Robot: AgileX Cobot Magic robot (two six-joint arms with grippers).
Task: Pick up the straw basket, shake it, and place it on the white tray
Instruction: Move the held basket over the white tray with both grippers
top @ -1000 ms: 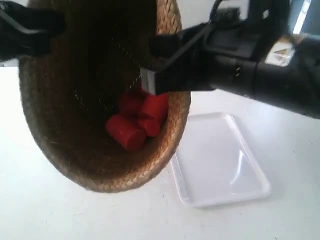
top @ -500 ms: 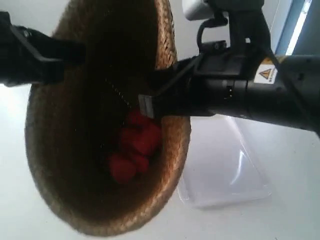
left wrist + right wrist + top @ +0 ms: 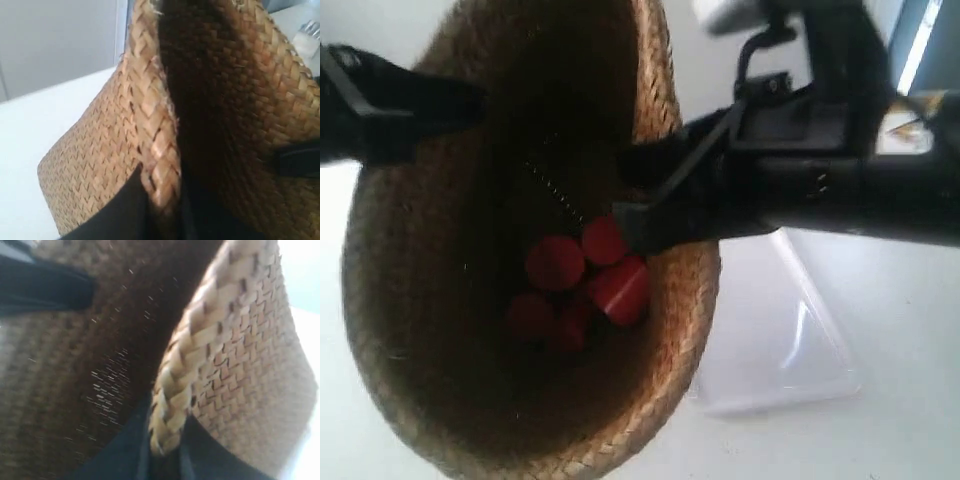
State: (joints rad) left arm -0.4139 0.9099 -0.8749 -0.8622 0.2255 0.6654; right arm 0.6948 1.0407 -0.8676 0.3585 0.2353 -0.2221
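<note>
The straw basket [image 3: 430, 350] hangs in the air, tilted with its dark mouth toward the exterior camera. Several red cylinders [image 3: 582, 285] lie inside it. In the left wrist view my left gripper [image 3: 162, 205] is shut on the basket's braided rim [image 3: 160, 145], one finger outside, one inside. My right gripper [image 3: 167, 450] is shut on the opposite part of the braided rim [image 3: 200, 350]. In the exterior view both black arms reach the rim from either side. The white tray [image 3: 790, 340] lies flat on the table to the basket's right, partly hidden behind it.
The white table [image 3: 890, 440] spreads under the basket and around the tray. A pale wall [image 3: 55, 45] stands behind the table in the left wrist view.
The basket has tipped and shifted between frames, its lower edge dropping toward the exterior camera. The red cylinders inside have tumbled into a new arrangement. Both grippers keep their hold on the rim.
</note>
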